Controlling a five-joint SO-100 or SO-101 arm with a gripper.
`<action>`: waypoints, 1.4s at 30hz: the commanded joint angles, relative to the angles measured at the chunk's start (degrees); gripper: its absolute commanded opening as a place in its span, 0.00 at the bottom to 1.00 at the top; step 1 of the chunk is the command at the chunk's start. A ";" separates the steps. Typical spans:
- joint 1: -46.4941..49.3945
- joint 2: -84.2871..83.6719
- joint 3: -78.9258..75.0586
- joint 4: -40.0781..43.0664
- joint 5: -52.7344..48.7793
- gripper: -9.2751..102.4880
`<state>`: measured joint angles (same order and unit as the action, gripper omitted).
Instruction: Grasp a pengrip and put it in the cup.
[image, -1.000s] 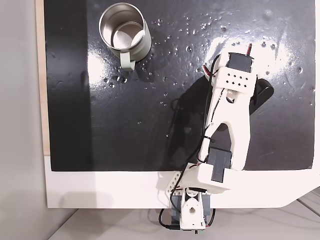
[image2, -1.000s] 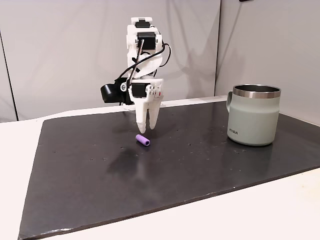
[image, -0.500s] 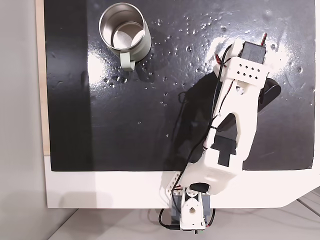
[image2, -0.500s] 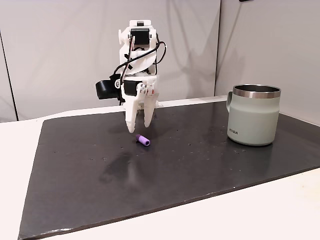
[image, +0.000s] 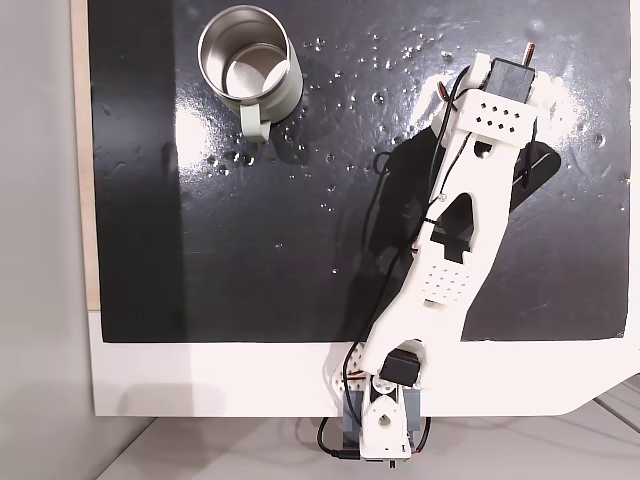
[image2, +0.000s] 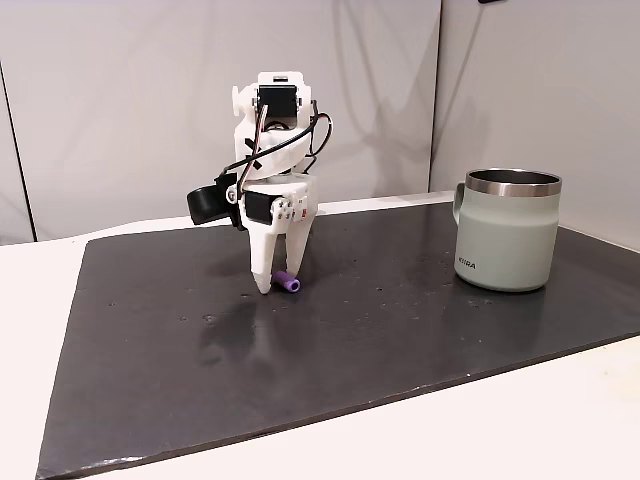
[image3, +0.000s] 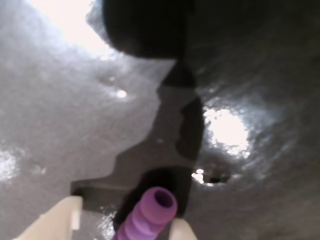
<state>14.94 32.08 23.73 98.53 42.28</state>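
Note:
The purple ribbed pengrip (image2: 287, 283) lies on the black mat (image2: 400, 330), left of the middle in the side fixed view. My white gripper (image2: 280, 281) points straight down, open, with its fingertips at mat level on either side of the pengrip. In the wrist view the pengrip (image3: 148, 215) sits between the two pale fingers (image3: 56, 220), closer to the right one. The cup (image2: 505, 240), pale green outside and steel inside, stands upright far to the right, well apart. From above, the cup (image: 246, 62) is at the mat's top left and the arm (image: 470, 200) covers the pengrip.
The black mat (image: 250, 250) lies on a white table (image: 200, 380). The arm's base (image: 382, 425) sits at the table's near edge in the top-down view. A black camera pod (image2: 208, 204) juts out left of the wrist in the side fixed view. Wide bare mat separates gripper and cup.
The arm has stretched farther out and come down. The gripper dropped from above the pengrip to the mat, and its fingers now stand around the pengrip.

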 joint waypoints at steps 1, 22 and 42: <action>0.00 -0.44 -3.96 1.49 -1.58 0.17; -8.79 31.82 13.71 0.35 -7.12 0.08; -26.02 24.61 -15.03 -13.71 -23.73 0.08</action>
<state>-8.61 58.27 16.79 87.63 20.39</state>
